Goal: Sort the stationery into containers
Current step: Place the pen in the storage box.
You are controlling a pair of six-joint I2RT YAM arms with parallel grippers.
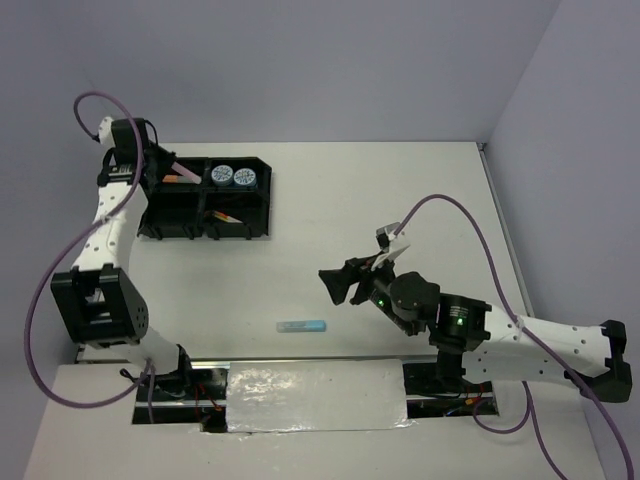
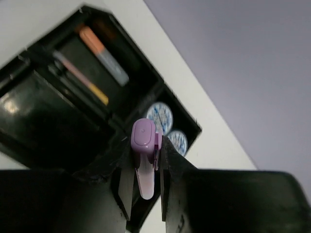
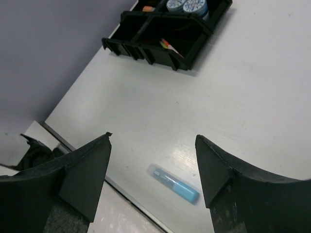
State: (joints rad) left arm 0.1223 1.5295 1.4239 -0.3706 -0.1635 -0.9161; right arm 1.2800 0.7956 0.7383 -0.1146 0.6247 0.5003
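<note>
The blue highlighter (image 1: 301, 326) lies on the tabletop (image 1: 400, 190), well short of the tray (image 1: 268, 195). The right gripper (image 3: 152, 141) hovers above it, jaws released and empty. At the tray's far-left compartment, the left gripper (image 2: 146, 162) has its jaws grasping the purple highlighter (image 2: 144, 141). Its wrist view shows the orange highlighter (image 2: 102, 53) and a pink-yellow pen (image 2: 80, 77) inside, with the tape rolls (image 2: 160, 116) in the next compartment.

Flat white rectangular worktop (image 1: 400, 190), matte, softly lit. Plain pale lilac-grey walls (image 1: 320, 60) behind and right, meeting at the far corner.
</note>
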